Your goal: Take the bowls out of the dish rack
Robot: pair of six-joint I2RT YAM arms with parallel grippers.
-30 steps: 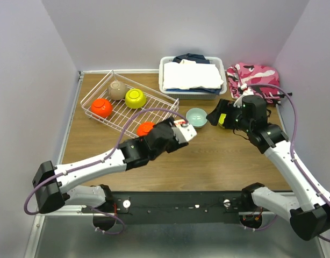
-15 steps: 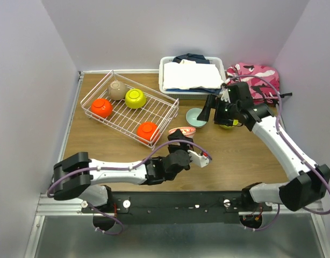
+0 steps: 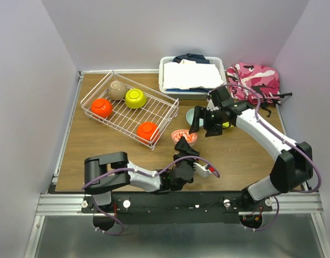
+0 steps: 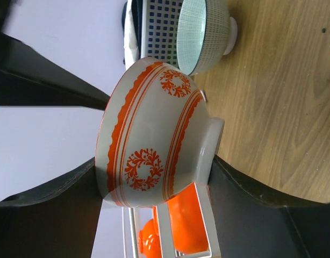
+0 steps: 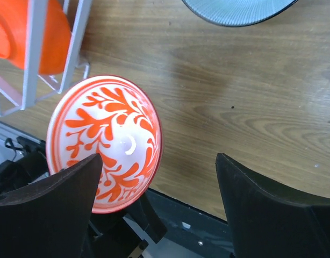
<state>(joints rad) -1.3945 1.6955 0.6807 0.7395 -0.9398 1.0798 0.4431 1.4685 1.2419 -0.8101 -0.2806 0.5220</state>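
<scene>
The white wire dish rack (image 3: 159,110) holds a taupe bowl (image 3: 117,90), a lime-yellow bowl (image 3: 135,98) and two orange bowls (image 3: 101,107) (image 3: 148,131). A red-patterned bowl (image 3: 184,136) (image 4: 154,134) (image 5: 103,142) is held above the table beside the rack. My left gripper (image 3: 182,146) (image 4: 154,209) holds it. My right gripper (image 3: 200,122) (image 5: 159,204) hovers open above the table just right of that bowl, partly covering the pale grey bowl (image 3: 193,114) (image 4: 202,35). Another lime-yellow bowl (image 3: 227,124) sits behind the right wrist.
A white plastic bin (image 3: 167,80) of folded cloth stands at the back. A pink camouflage cloth (image 3: 253,78) lies at the back right. The rack's near corner (image 5: 73,48) with an orange bowl (image 5: 25,32) is close to the patterned bowl.
My left arm lowered the patterned bowl, still in its grip, and drew back toward the near edge. My right gripper swung left, from beside the pale grey bowl to above it.
</scene>
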